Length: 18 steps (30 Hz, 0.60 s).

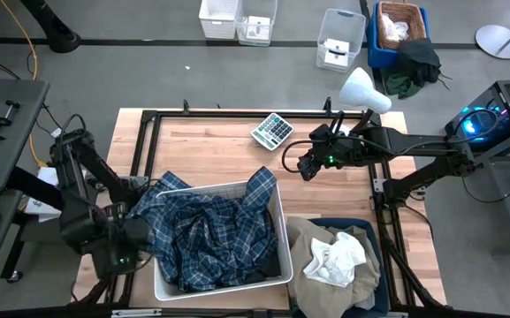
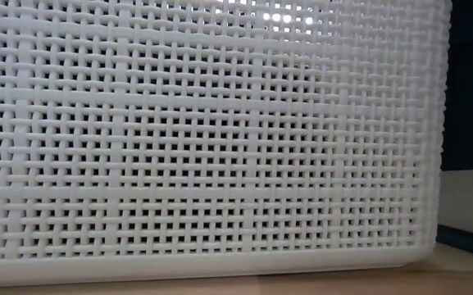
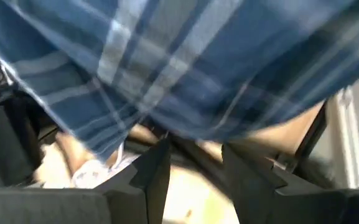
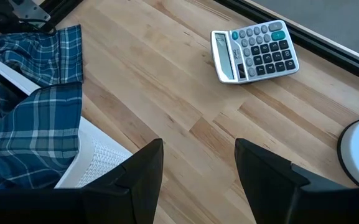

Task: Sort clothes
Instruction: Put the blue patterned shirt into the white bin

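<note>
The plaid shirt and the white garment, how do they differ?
The plaid shirt is blue-and-white checked; the white garment is plain. The shirt sprawls over the white basket, spilling past its rim; the white garment sits bunched on a beige one in the blue bin. The shirt looks far larger. Both lie crumpled.

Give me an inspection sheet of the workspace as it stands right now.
Surface: light wooden table, bare at its middle.
Job's things: blue-and-white plaid shirt heaped in white woven plastic basket, a corner draped over the rim; beige khaki garment and white garment in dark blue bin.
Clutter: grey calculator; white lamp.
End effectors: left end effector at the shirt's edge, open; right end effector above bare wood, open, empty.
Cables: yellow cable on floor.
Surroundings: white storage bins.
</note>
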Available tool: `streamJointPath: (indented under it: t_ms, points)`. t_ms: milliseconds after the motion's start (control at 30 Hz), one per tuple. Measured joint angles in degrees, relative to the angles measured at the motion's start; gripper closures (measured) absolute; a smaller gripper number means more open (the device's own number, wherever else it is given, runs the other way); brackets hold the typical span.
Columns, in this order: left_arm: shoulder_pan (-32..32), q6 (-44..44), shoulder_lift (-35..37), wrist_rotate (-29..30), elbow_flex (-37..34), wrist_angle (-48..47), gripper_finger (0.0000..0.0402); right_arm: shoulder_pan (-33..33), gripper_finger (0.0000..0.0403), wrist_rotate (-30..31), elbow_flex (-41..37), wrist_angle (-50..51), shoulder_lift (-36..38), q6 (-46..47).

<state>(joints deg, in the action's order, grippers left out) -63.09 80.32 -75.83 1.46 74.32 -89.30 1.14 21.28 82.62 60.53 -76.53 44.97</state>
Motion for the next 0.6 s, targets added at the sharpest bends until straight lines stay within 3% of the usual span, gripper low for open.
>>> streamJointPath:
  t_ms: [300, 600]
  points:
    - [-6.55, 7.07, -0.06, 5.64, -0.03, 2.21, 0.0216, 0.01, 0.0208, -0.01, 0.01, -0.01, 0.0, 0.0]
    - [-7.58, 7.62, -2.3, 9.63, -4.64, 4.25, 0.0166, 0.01, 0.0208, -0.01, 0.0, 0.01, -0.02, 1.34]
